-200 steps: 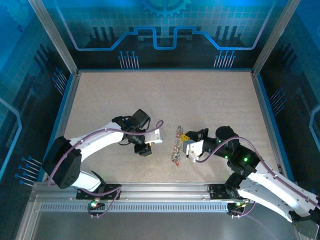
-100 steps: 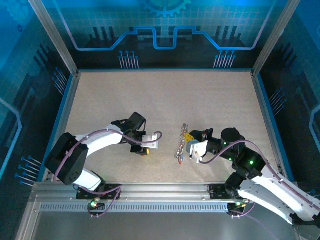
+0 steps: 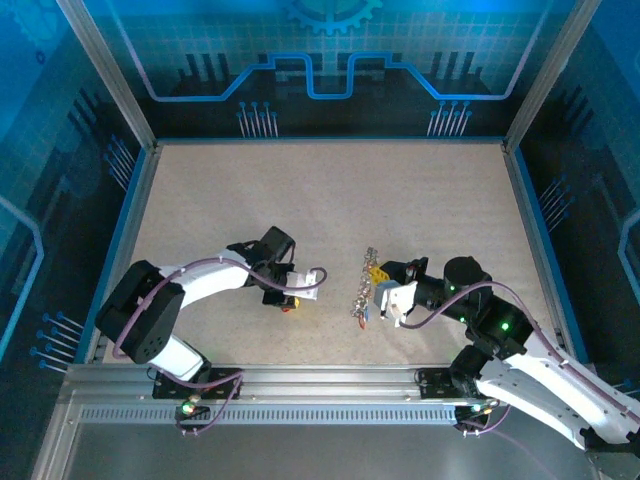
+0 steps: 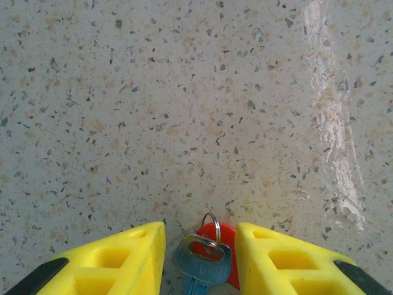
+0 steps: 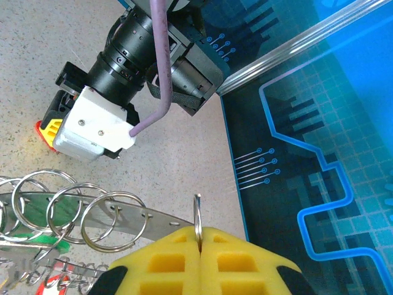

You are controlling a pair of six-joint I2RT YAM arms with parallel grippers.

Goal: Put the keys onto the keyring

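Right jaws are pressed together, their yellow fingers [image 5: 166,261] clamped on one thin silver loop [image 5: 196,215] that stands upright out of the seam between them. The loop sits at the end of the keyring [image 5: 132,211], whose curved metal band carries several more loops threaded through its holes. At its far end hang keys [image 5: 37,276] with green and red tags. From above, the keyring [image 3: 361,288] shows as a narrow, bumpy strip between the two arms, just beside the right jaws. Left jaws stand apart, with one yellow finger [image 4: 116,261] on each side of a single key [image 4: 201,263] and not quite gripping it. It has a bluish head, a small ring and a red tag [image 4: 228,236], and it lies flat on the speckled tabletop [image 4: 184,110], well apart from the keyring.
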